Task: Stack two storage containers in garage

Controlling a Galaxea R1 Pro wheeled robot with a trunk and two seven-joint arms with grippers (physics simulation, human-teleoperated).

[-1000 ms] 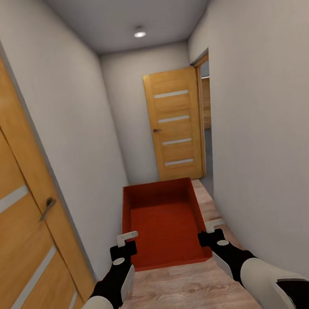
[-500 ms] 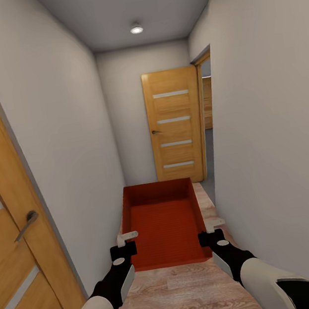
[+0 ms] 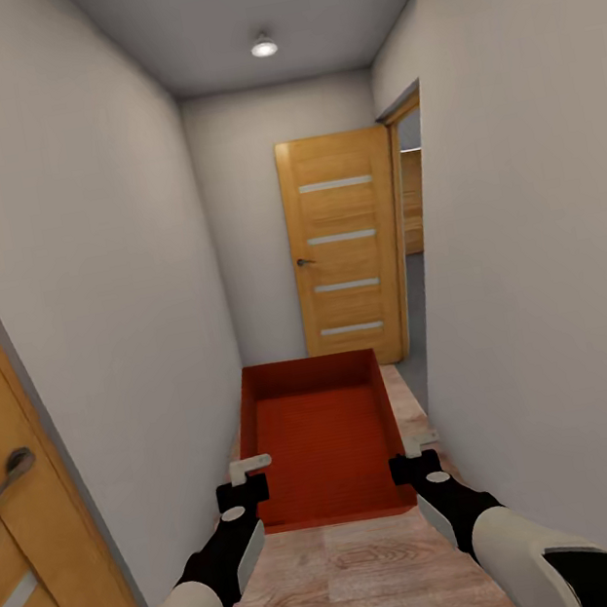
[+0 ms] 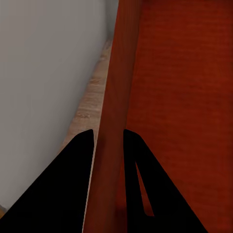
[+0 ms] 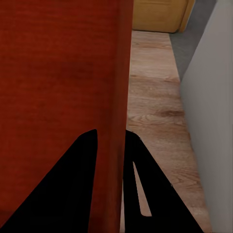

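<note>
I carry one orange-red open-topped storage container [image 3: 320,434] level in front of me, above the hallway's wood floor. My left gripper [image 3: 249,468] is shut on its left wall [image 4: 112,121], one finger on each side of the rim. On the opposite side my right gripper [image 3: 422,442] is shut on the right wall [image 5: 121,97] in the same way. The box is empty inside. The second container is out of view; a dark grey floor shows through the doorway on the right.
I am in a narrow white-walled hallway with light wood plank floor [image 3: 368,569]. A wooden door [image 3: 345,247] stands open at the far end beside a doorway [image 3: 414,226] on the right. Another wooden door [image 3: 28,547] with a handle is close on my left.
The whole view has shifted forward along the hallway: the left door has slid towards the picture's edge and the far door looks slightly bigger. Both grippers hold the container as before.
</note>
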